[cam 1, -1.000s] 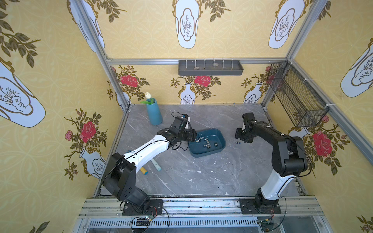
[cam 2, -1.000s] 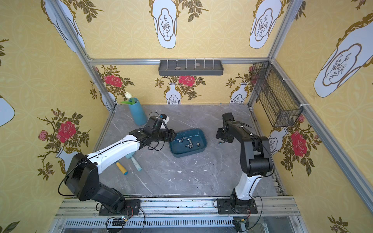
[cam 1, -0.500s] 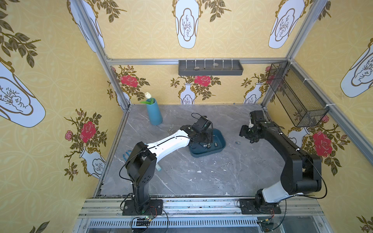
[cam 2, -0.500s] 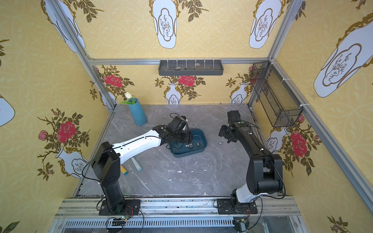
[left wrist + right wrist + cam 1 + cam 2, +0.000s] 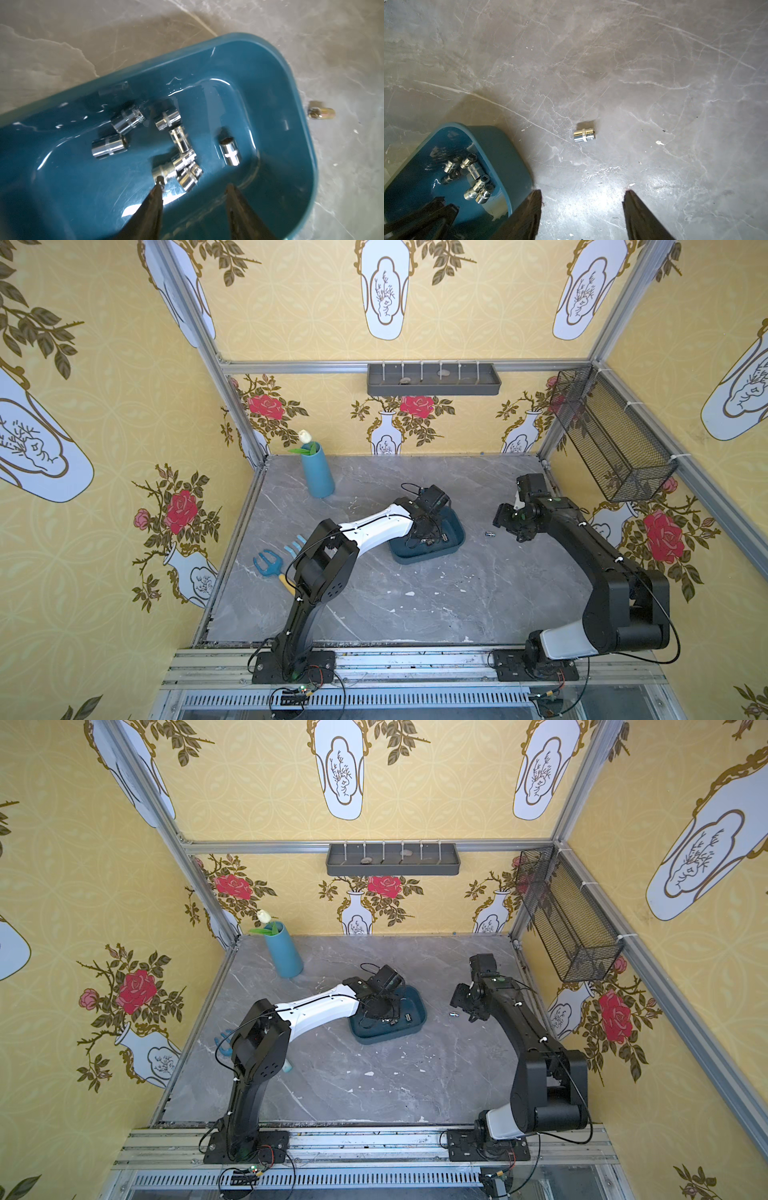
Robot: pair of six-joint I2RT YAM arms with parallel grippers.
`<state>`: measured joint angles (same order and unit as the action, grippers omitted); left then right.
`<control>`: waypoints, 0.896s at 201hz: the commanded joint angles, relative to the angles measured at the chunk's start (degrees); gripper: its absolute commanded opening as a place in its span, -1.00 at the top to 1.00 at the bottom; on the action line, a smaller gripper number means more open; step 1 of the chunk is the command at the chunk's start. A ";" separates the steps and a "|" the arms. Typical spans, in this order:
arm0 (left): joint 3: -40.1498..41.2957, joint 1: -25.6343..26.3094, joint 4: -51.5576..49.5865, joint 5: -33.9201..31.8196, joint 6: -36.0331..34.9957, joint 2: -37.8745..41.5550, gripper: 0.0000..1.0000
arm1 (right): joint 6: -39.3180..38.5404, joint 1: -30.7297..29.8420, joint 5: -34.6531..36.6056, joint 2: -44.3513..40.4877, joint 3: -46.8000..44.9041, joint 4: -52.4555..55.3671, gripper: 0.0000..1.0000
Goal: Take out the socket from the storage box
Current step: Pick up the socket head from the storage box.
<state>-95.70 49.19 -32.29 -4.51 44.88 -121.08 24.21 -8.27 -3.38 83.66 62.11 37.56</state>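
Observation:
The storage box point(image 5: 456, 531), a dark teal tub, sits mid-table in both top views and holds several chrome sockets point(image 5: 127, 121). My left gripper point(image 5: 194, 184) reaches down inside the box point(image 5: 291, 99) with its jaws apart. One fingertip point(image 5: 159, 182) touches a socket point(image 5: 164, 171) in a small cluster, and nothing is pinched between the jaws. One more socket point(image 5: 584, 135) lies on the marble to the right of the box point(image 5: 510, 158). My right gripper point(image 5: 582, 194) hovers open and empty just short of that socket point(image 5: 491, 534).
A blue vase with a white tulip point(image 5: 317, 470) stands at the back left. A blue garden fork point(image 5: 268, 564) lies by the left edge. A grey divided tray point(image 5: 433, 381) hangs on the back wall and a black wire basket point(image 5: 611, 435) on the right wall.
My left arm swung from beside the box to reach down into it, and its jaws narrowed. My right gripper drew back a little from the socket lying on the table.

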 commanded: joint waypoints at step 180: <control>-11.86 -0.67 -5.94 -5.48 0.20 -13.21 0.15 | 1.42 -0.05 -0.75 -1.12 -3.35 -3.46 -0.35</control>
<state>-107.09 48.64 -36.91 -9.02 45.06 -133.19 25.47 -8.27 -4.34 83.11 58.96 34.98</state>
